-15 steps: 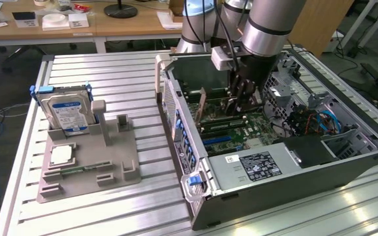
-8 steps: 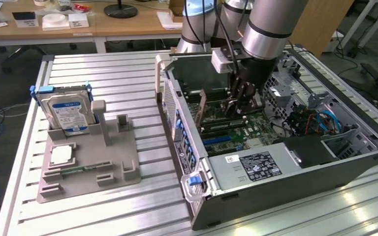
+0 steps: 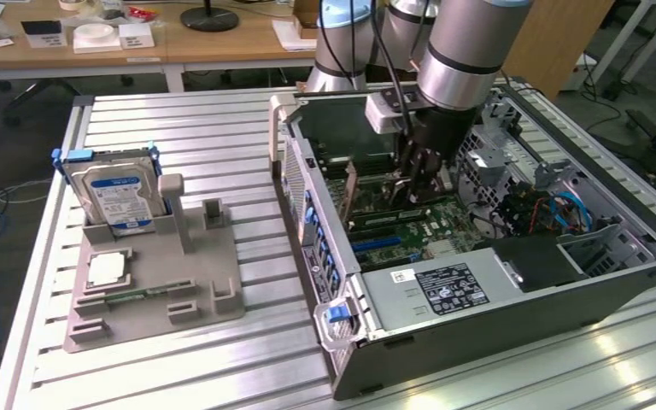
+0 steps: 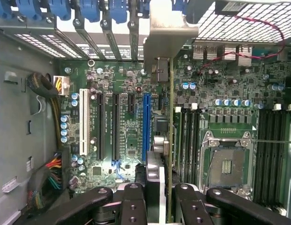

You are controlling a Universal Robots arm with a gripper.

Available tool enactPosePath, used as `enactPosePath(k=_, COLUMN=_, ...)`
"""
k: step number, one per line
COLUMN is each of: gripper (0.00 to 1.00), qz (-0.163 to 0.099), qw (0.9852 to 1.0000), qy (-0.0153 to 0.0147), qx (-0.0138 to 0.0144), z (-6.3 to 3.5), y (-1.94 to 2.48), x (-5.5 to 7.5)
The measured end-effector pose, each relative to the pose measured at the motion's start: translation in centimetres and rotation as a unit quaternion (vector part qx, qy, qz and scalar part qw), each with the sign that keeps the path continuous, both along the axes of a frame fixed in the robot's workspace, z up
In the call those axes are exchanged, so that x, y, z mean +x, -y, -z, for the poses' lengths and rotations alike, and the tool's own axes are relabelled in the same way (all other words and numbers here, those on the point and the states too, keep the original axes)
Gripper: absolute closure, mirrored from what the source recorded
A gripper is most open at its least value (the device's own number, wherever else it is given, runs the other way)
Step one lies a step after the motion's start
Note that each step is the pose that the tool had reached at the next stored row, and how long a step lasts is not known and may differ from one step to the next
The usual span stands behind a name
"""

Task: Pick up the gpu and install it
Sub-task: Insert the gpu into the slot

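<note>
**Card poised over the board**

From where I stand, the ribbed aluminium table carries a dark grey steel computer case. It lies on its side with the panel off, so its inside faces upward for the grey robot arm reaching in. The wide green motherboard lies flat at the bottom.

Above it is the gpu, a thin green card with a silver end bracket. It is held edge-down, with the bracket toward the case's rear openings, as a slot needs.

The black claw is partly closed, pinching the card from both faces. The card is just beside the long blue slot; I cannot tell whether they touch.
</note>
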State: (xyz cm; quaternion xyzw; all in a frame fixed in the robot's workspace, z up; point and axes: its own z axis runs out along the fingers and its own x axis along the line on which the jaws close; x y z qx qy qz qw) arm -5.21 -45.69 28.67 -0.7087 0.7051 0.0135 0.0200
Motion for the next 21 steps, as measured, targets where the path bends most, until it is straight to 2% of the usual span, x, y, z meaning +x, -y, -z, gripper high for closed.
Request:
enactPosePath(k=6, gripper=0.72, qz=0.0, qw=1.0, qy=0.0, qx=0.0008, z=0.55, y=0.0, x=-0.5)
enactPosePath(k=15, gripper=0.72, qz=0.0, qw=1.0, qy=-0.0003, qx=0.0007, z=1.95, y=0.02, x=-0.9)
enactPosePath(k=21, gripper=0.72, qz=0.0, qw=1.0, qy=-0.0005, qx=0.0008, z=2.73, y=0.24, x=-1.0)
